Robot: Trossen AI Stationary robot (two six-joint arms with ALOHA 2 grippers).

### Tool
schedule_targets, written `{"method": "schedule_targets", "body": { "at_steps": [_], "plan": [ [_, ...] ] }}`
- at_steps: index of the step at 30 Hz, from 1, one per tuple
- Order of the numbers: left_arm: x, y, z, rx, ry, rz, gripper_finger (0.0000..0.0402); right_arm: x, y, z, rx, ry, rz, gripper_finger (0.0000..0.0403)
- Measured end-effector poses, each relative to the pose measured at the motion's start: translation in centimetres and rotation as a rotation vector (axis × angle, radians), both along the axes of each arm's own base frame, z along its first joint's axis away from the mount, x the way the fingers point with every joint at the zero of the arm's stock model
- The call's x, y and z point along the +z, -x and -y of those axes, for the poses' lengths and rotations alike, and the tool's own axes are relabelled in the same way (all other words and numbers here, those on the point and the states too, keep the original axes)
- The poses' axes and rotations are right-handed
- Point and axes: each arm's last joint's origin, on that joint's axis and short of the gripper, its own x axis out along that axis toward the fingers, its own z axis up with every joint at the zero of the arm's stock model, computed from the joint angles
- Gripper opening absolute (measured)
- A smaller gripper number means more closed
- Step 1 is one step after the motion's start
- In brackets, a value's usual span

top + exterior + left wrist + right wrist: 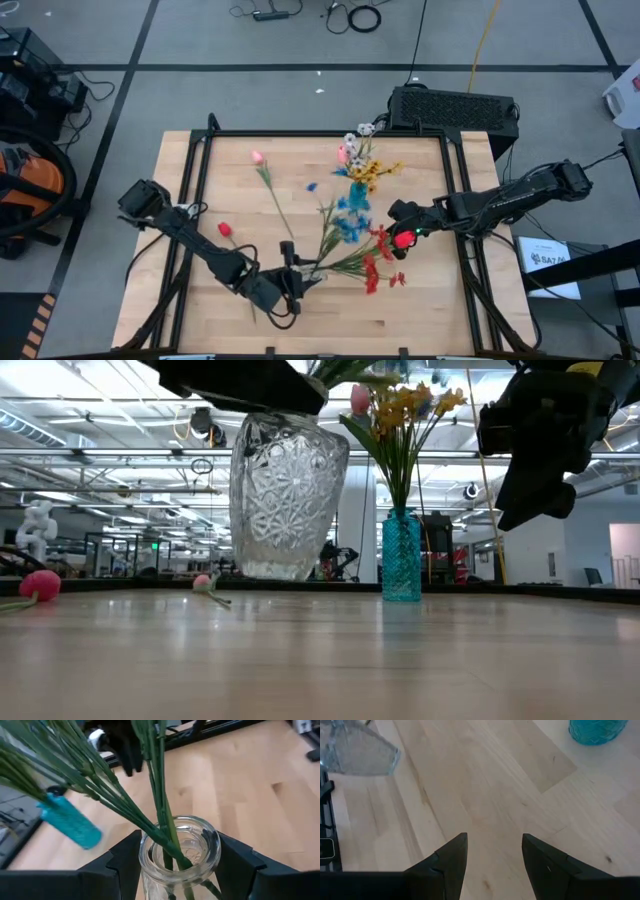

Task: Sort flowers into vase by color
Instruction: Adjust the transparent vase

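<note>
My left gripper [297, 279] is shut on a clear cut-glass vase [286, 495] near the table's front middle. Green stems [160, 820] stand in its mouth. Their red clusters [378, 262] and blue sprays [349, 218] fan out toward the right. A teal vase [402, 555] stands farther back on the table, with yellow, white and pink blooms [362, 160]. A pink tulip [257, 157] and a red tulip [225, 229] lie loose on the wood. My right gripper [494, 855] hangs open over bare table right of the flowers. My left gripper pinches the clear vase's neck [146, 854], just under the rim, with one finger on each side. The fingers [235, 860] come in from the table's left, slanting a little downward. In the low view the vase hangs nearly upright, its base [275, 572] clear of the table.
A black frame rail [200, 200] runs along the table's sides. A black box [455, 108] sits behind the far right corner. Bare wood lies between the two vases and along the near edge.
</note>
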Motion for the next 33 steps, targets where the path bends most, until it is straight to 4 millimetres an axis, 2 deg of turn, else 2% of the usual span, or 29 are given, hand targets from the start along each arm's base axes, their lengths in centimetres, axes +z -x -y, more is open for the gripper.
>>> {"method": "schedule_targets", "body": {
  "at_steps": [7, 10, 17, 25, 33],
  "plan": [
    [-3.6, -1.5, 1.6, 0.003, 0.066, 0.068, 0.0203, 0.0, 0.0, 0.0, -0.045, -0.036, -0.008, 0.018],
    [-4.5, -1.6, 2.5, -0.005, 0.095, 0.113, 0.0203, 0.0, 0.0, 0.0, -0.081, -0.066, -0.011, 0.018],
    [-4.5, -1.3, 3.1, 0.001, 0.091, 0.132, 0.0203, -0.1, 0.2, 0.0, -0.117, -0.119, -0.037, 0.018],
    [-4.4, -1.3, 3.3, -0.004, 0.086, 0.131, 0.026, -1.2, 2.1, 0.2, -0.166, -0.133, -0.262, 0.018],
    [-4.4, -1.2, 3.2, -0.004, 0.08, 0.124, 0.0268, -1.3, 2.4, 0.2, -0.159, -0.144, -0.293, 0.018]
  ]
}}
